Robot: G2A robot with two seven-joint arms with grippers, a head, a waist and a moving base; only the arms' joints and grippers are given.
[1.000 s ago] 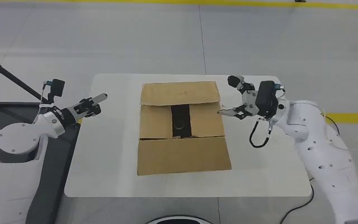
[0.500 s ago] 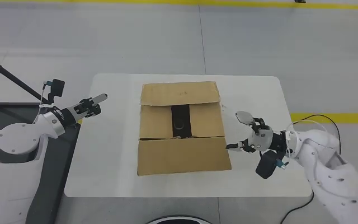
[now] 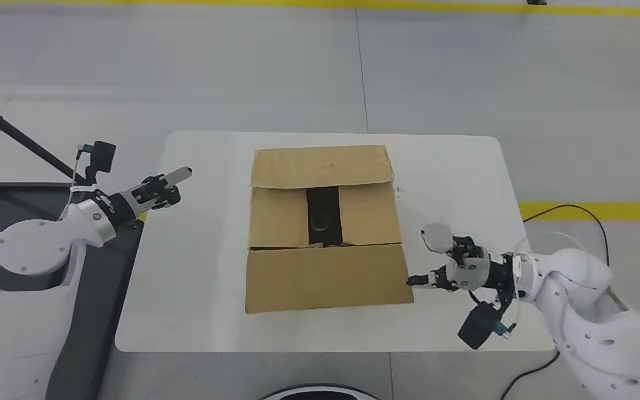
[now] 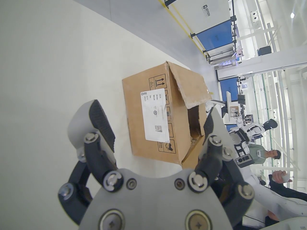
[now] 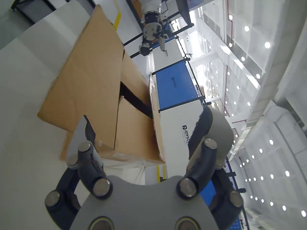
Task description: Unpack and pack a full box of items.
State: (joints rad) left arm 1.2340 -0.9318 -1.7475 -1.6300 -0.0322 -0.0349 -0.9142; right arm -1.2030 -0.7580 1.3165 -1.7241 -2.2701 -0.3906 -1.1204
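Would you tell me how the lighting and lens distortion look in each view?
Top view: soft, even light on the box and table. Left wrist view: the white beams bow near the edge. Right wrist view: ceiling lamps glare beyond the right gripper.

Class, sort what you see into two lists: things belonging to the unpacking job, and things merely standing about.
Job: cardboard box; left gripper; right gripper, both open.
Standing about: table; yellow floor line; blue panels.
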